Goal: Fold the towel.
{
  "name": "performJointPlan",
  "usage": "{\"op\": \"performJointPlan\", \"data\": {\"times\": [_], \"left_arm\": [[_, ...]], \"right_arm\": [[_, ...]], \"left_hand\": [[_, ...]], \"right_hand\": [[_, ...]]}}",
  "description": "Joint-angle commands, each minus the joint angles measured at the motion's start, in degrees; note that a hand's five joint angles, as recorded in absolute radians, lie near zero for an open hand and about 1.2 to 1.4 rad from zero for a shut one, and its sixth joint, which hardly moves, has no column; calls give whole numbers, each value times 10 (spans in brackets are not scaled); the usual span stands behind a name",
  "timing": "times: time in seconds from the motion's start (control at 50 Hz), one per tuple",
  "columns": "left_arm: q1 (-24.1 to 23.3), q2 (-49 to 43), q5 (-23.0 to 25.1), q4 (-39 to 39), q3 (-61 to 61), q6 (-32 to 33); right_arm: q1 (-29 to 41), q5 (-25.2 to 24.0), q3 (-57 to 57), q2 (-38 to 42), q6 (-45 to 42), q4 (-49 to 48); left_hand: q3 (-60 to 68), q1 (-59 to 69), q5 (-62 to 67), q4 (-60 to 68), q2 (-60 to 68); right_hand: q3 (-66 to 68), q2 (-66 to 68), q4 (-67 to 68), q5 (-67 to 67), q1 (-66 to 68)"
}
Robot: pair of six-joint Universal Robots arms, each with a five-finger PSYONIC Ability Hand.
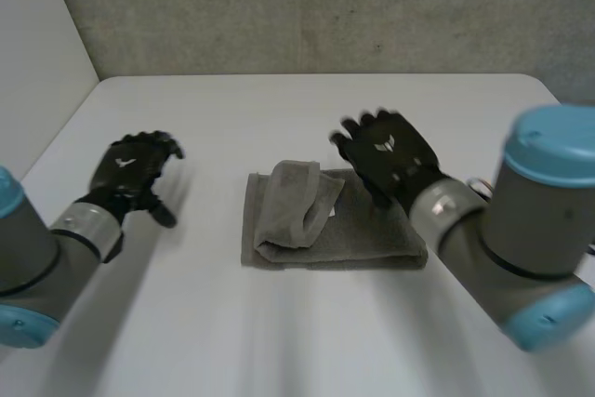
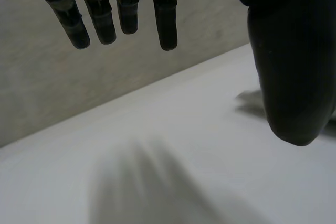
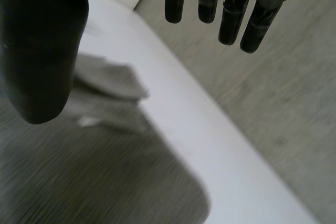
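Towel (image 1: 358, 237) corner behind right hand (image 1: 390, 160)

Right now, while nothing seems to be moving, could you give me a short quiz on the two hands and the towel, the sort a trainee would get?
1. True or false: the right hand is gripping the towel.
2. Which hand is closer to the towel? A) the left hand B) the right hand C) both equally
3. Fill in the blank: the left hand hovers with straight fingers over the bare white ___.

Key
1. False: its fingers are straight, above the towel's far corner.
2. B
3. table
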Motion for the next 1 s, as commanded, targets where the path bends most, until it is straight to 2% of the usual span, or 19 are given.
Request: {"op": "performJointPlan", "data": {"times": [0.02,0.04,0.08,0.1,0.12,0.24,0.36,0.54,0.58,0.64,0.68,0.7,0.74,0.76,0.8,0.88,1.0], "left_arm": [[-109,1,-2,0,35,-2],[-109,1,-2,0,35,-2],[-158,-34,-5,-1,72,-2],[-159,-34,-5,-1,72,-2],[-184,-53,-7,-2,93,-2],[-228,-116,-9,-21,154,-1],[-231,-152,-11,-35,181,-1],[-229,-174,-47,-36,195,-2],[-227,-173,-81,-35,205,-7],[-224,-172,-104,-35,208,-13],[-218,-171,-157,-33,211,-26],[-218,-171,-157,-33,211,-26],[-206,-171,-224,-29,210,-33],[-206,-171,-225,-29,210,-33],[-192,-171,-281,-33,202,-29],[-178,-166,-308,-36,194,-30],[-174,-138,-308,-36,166,-31]], "right_arm": [[-81,-69,128,-31,-5,-33],[-81,-69,128,-31,-5,-33],[-105,-74,166,-32,-4,-76],[-105,-74,166,-32,-4,-76],[-111,-74,181,-32,-3,-100],[-118,-73,212,-30,-3,-154],[-114,-73,218,-23,-4,-161],[-111,-68,223,0,-8,-169],[-110,-68,223,5,-13,-169],[-110,-68,223,7,-16,-169],[-110,-68,223,11,-17,-170],[-110,-68,223,11,-17,-170],[-110,-68,224,11,-18,-172],[-110,-68,224,11,-18,-172],[-110,-68,224,11,-18,-174],[-110,-68,224,11,-18,-177],[-109,-68,226,11,-18,-186]], "left_hand": [[-27,-24,-15,-29,-24],[-27,-24,-15,-29,-24],[-26,-22,-14,-27,-22],[-26,-22,-14,-27,-22],[-24,-20,-12,-26,-21],[-24,-20,-12,-26,-21],[-20,-17,-9,-22,-17],[-20,-17,-9,-22,-17],[-20,-17,-9,-22,-17],[-20,-17,-9,-22,-17],[-20,-17,-9,-22,-17],[-20,-17,-9,-22,-17],[-20,-17,-9,-22,-17],[-20,-17,-9,-22,-17],[-22,-19,-10,-24,-19],[-27,-24,-15,-29,-24],[-32,-29,-20,-34,-29]], "right_hand": [[-40,-41,-47,-34,-33],[-40,-41,-47,-34,-33],[-40,-41,-47,-34,-33],[-40,-41,-47,-34,-33],[-40,-41,-47,-34,-33],[-40,-41,-47,-34,-33],[-40,-41,-47,-34,-33],[-40,-41,-47,-34,-33],[-40,-41,-47,-34,-33],[-40,-41,-47,-34,-33],[-38,-39,-44,-32,-31],[-38,-39,-44,-31,-31],[-23,-24,-29,-16,-16],[-22,-24,-29,-16,-16],[-17,-19,-24,-11,-11],[-6,-7,-12,1,1],[29,28,23,36,36]]}}
